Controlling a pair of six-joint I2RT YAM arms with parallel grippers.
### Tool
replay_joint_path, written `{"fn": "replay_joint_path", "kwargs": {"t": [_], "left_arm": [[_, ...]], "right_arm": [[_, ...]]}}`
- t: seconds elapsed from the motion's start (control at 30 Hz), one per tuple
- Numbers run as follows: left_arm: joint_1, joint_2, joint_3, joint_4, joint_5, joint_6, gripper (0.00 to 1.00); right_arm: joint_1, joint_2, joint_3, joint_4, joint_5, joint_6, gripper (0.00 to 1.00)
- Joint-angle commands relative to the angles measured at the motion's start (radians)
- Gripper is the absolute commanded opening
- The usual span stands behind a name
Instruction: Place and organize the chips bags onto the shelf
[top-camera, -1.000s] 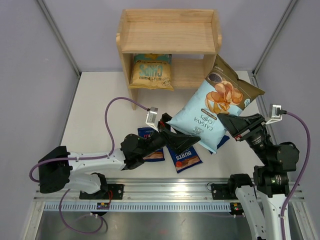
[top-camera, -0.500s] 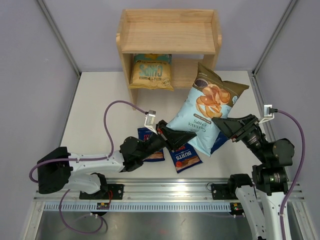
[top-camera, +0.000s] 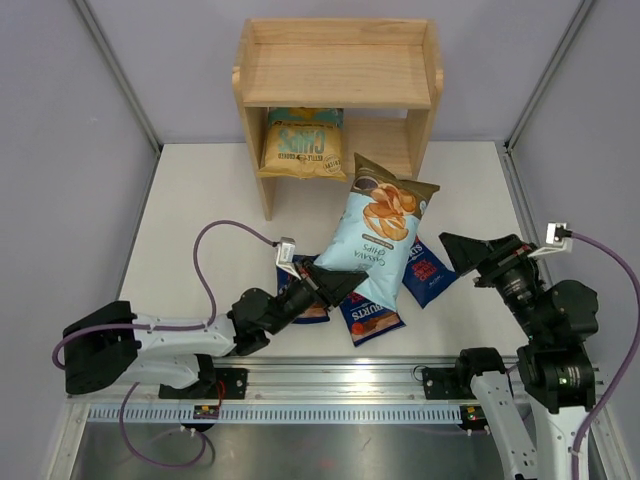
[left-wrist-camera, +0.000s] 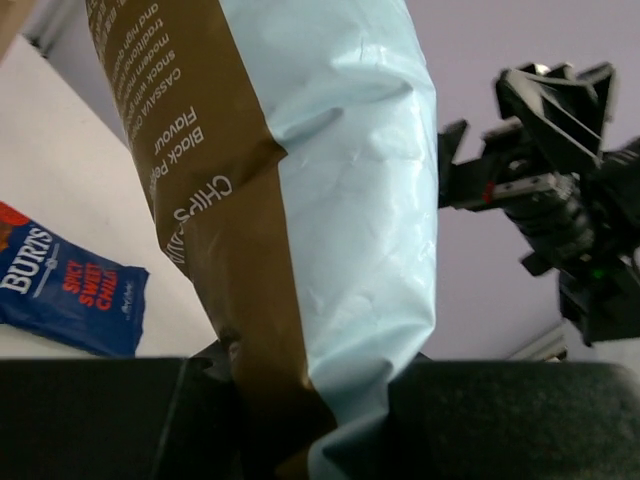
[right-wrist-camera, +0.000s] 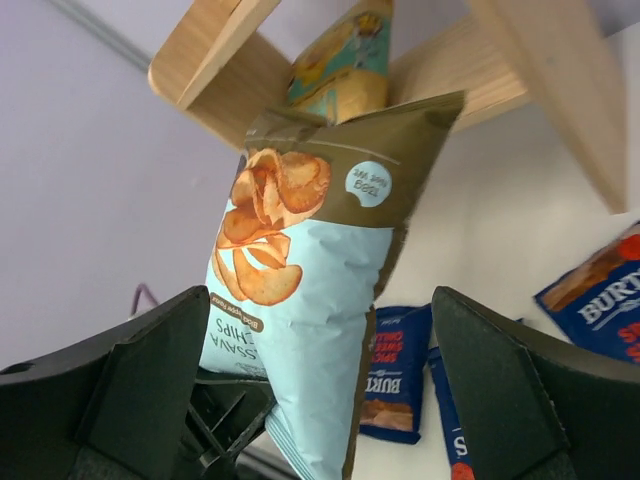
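Note:
The pale blue, brown-topped chips bag (top-camera: 375, 230) hangs above the table, brown end toward the shelf (top-camera: 340, 75). My left gripper (top-camera: 335, 282) is shut on its lower end; in the left wrist view the bag (left-wrist-camera: 330, 200) rises out of the pinching jaws (left-wrist-camera: 310, 420). My right gripper (top-camera: 462, 262) stands open to the right of the bag, apart from it. In the right wrist view the bag (right-wrist-camera: 300, 290) hangs beyond the spread fingers (right-wrist-camera: 150, 380). A tan-and-teal bag (top-camera: 303, 145) stands on the lower tier. Three dark blue Burts bags (top-camera: 370, 315) (top-camera: 425, 270) (top-camera: 300, 295) lie on the table.
The shelf's top tier (top-camera: 335, 70) holds nothing. The left arm's purple cable (top-camera: 215, 245) loops over the table's left half. Purple walls close in the table on the left, right and back. A metal rail (top-camera: 330, 385) runs along the near edge.
My right gripper opened, let go of the pale blue bag and drew back to the right. My left gripper shut on the bag's lower end, and the bag swung left and more upright.

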Motion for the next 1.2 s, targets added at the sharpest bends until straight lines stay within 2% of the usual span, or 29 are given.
{"fn": "replay_joint_path", "kwargs": {"t": [0.0, 0.2, 0.37, 0.47, 0.53, 0.73, 1.0, 1.17], "left_arm": [[0.000, -0.070, 0.021, 0.016, -0.126, 0.004, 0.03], [0.075, -0.088, 0.087, -0.096, -0.140, -0.057, 0.04], [0.125, -0.038, 0.217, -0.176, -0.144, -0.058, 0.03], [0.154, 0.018, 0.301, -0.194, -0.141, -0.051, 0.03], [0.183, 0.068, 0.349, -0.262, -0.158, -0.086, 0.03], [0.260, 0.223, 0.490, -0.260, -0.160, -0.143, 0.02], [0.314, 0.415, 0.677, -0.242, -0.140, -0.124, 0.02], [0.340, 0.538, 0.867, -0.340, -0.170, -0.094, 0.03]], "right_arm": [[-0.001, -0.013, 0.127, -0.216, 0.206, -0.135, 0.99], [-0.001, -0.036, 0.236, -0.328, 0.290, -0.197, 0.99], [-0.001, -0.059, 0.259, -0.351, 0.296, -0.200, 0.99], [-0.001, -0.059, 0.275, -0.357, 0.286, -0.200, 0.99], [-0.001, -0.059, 0.282, -0.359, 0.276, -0.192, 1.00], [-0.001, -0.078, 0.317, -0.362, 0.256, -0.180, 0.99], [-0.001, -0.087, 0.327, -0.357, 0.230, -0.198, 1.00], [-0.001, -0.104, 0.311, -0.337, 0.177, -0.180, 0.99]]}}
